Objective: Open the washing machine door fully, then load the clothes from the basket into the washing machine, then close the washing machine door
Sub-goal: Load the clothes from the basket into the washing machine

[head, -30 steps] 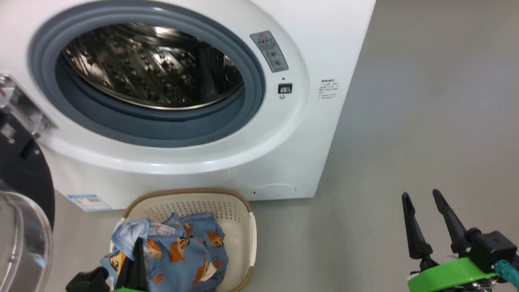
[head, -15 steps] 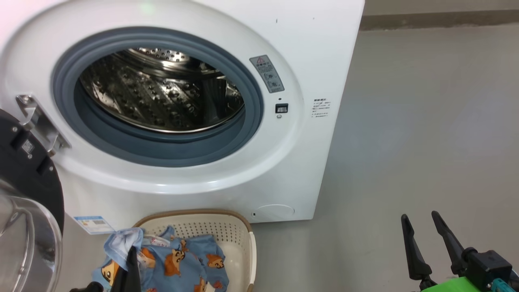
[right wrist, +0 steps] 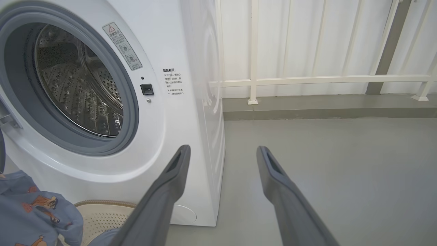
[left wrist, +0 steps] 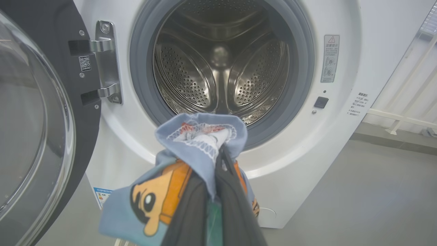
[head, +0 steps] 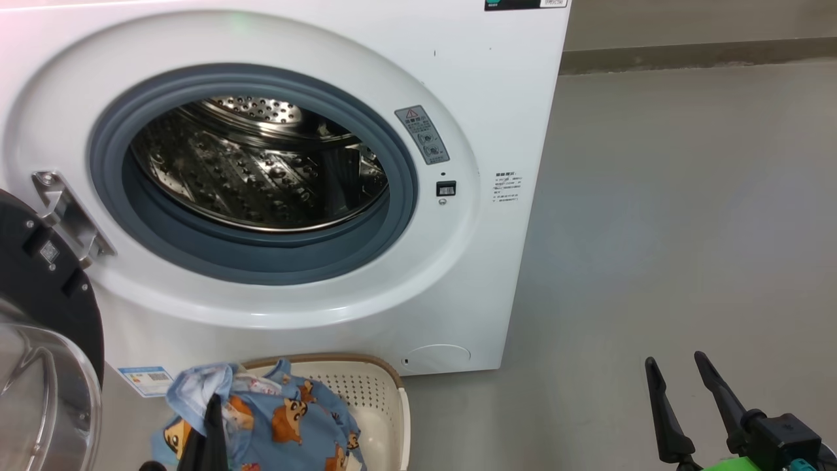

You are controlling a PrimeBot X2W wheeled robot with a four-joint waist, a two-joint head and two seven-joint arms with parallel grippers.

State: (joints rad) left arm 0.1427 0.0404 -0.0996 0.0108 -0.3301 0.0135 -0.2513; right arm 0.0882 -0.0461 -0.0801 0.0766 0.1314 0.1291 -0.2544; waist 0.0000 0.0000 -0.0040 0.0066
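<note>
The washing machine [head: 497,98] stands with its steel drum [left wrist: 222,68] exposed. Its door [head: 39,294] is swung wide to the left, glass bowl facing me. My left gripper [head: 212,409] is shut on the light blue clothes [head: 288,418], holding a bunch of them above the cream basket [head: 386,392] on the floor below the opening. In the left wrist view the gripped clothes [left wrist: 201,136] hang in front of the opening's lower rim, folded over the left gripper [left wrist: 222,153]. At the lower right my right gripper [head: 677,366] stands open over bare floor, nothing between its fingers [right wrist: 177,164].
Grey floor [head: 686,229] stretches to the right of the machine. A white railing [right wrist: 307,80] on a low kerb runs behind it. The door's metal hinge [left wrist: 106,65] sits at the left of the opening. A blue label sticker [head: 147,379] is near the machine's bottom left.
The head camera has tilted up, so the machine sits lower in view. My left gripper has raised the clothes partly out of the basket. The right gripper stays open.
</note>
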